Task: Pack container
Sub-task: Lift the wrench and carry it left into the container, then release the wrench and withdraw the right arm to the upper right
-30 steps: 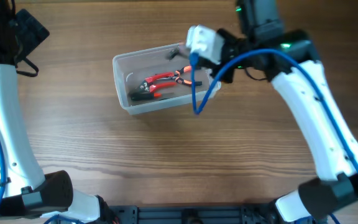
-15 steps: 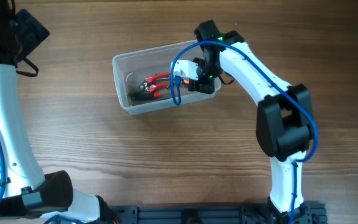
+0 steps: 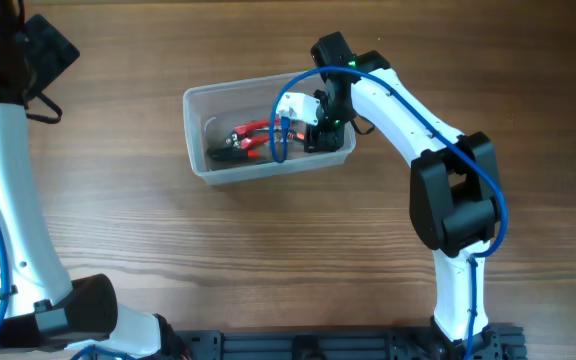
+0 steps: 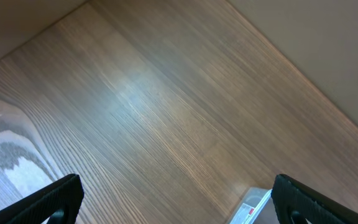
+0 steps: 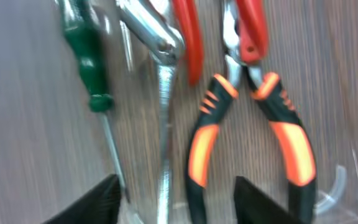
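The container (image 3: 194, 132) is a clear rectangular tub on the wooden table, left of centre. In it lie red-handled pliers (image 3: 253, 128), orange-and-black pliers (image 5: 207, 143), a green screwdriver (image 5: 84, 50) and a silver wrench (image 5: 164, 81). My right gripper (image 3: 311, 134) reaches down into the tub's right end. Its fingers stand apart just above the wrench shaft and one orange pliers handle, open (image 5: 176, 202) and gripping nothing. My left gripper (image 4: 179, 202) is wide open over bare table with nothing between its fingers. A corner of the container (image 4: 253, 208) shows at that view's lower right.
The left arm (image 3: 3, 180) runs along the table's left side, well away from the tub. The right arm (image 3: 438, 170) stretches from the front right to the tub, with its blue cable (image 3: 278, 140) looping over the tools.
The right arm has come down from above the tub's right rim into the tub, and its jaws have parted from shut. The left arm has not moved.
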You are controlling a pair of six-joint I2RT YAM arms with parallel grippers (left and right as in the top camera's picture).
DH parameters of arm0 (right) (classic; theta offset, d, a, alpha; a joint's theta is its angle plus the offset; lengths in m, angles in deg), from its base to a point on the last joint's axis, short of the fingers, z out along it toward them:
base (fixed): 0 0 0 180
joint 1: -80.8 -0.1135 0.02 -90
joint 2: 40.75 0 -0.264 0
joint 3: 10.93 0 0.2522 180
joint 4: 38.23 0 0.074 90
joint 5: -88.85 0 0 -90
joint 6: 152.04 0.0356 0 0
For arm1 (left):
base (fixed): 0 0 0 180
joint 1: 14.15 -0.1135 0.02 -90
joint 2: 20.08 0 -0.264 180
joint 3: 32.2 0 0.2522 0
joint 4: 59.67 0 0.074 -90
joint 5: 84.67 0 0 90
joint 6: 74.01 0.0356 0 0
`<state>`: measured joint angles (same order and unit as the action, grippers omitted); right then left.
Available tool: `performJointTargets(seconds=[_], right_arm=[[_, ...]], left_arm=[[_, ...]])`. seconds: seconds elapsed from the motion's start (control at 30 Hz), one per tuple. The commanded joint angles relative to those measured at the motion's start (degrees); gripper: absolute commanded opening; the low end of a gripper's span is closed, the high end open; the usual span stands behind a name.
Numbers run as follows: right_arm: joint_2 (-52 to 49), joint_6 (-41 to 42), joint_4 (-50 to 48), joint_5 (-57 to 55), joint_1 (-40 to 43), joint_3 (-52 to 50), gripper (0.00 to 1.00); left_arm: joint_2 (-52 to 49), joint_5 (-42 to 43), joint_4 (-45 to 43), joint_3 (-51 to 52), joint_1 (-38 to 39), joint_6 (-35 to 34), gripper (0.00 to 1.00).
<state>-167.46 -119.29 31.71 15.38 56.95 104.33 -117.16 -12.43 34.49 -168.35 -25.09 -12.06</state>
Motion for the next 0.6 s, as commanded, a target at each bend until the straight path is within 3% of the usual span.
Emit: performJointTargets(seconds=[0.0,0.23,0.43,0.57], right_arm=[[1.2,9.7,0.3,-3.7,-0.5,4.4,0.66],[9.6,24.0,2.3,-5.8,-0.7,16.2,0.66],[22.1,35.1,0.1,-22.8,0.2,22.5,0.73],[29.1,38.1,0.3,-26.4,3.9,22.5,0.79]], left_arm=[[-0.3,-0.5,0.1,-0.6,-0.2,1.1,1.00],[-0.3,-0.5,0.0,-0.6,-0.2,1.1,1.00],[-0.3,-0.5,0.1,-0.6,-0.2,1.1,1.00],[-0.3,-0.5,0.0,-0.6,-0.2,1.1,1.00]])
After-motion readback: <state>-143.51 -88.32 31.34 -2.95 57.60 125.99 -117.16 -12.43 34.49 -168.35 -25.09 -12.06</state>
